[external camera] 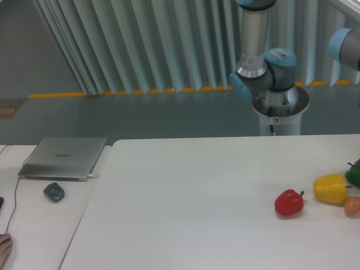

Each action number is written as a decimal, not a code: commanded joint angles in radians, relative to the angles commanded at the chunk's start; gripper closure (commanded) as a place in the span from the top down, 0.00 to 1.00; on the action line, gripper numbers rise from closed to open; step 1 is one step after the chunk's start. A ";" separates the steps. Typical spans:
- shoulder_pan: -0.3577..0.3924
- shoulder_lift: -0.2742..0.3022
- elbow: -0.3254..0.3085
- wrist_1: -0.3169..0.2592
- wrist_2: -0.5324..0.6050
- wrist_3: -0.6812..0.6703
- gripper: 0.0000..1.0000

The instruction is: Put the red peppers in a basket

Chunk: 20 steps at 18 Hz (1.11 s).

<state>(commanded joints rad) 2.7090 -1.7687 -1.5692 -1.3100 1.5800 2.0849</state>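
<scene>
Red pepper [289, 203] lies on the white table [197, 202] beside the yellow pepper [330, 188]; jaws out of frame — no legible writing.

A single fixed camera looks from the near side, raised and angled down across the white surface [202, 191] toward the arm's base [279, 107] and, seemingly, a ribbed curtain [152, 45] behind.

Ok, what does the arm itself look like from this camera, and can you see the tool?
The arm has silver-grey metal tube links with light blue caps at the joints. It rises from a round silver base behind the white table, with a small red-and-white mark and a thin dark cable below the base. A second blue-capped joint shows at the right edge. The tool is out of frame.
</scene>
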 joint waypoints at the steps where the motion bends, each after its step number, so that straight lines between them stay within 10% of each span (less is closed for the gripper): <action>1: 0.000 0.000 -0.005 -0.002 -0.003 -0.015 1.00; 20: -0.251 0.038 -0.063 0.009 0.012 -0.603 1.00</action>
<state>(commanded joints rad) 2.4575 -1.7303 -1.6322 -1.3008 1.5923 1.4821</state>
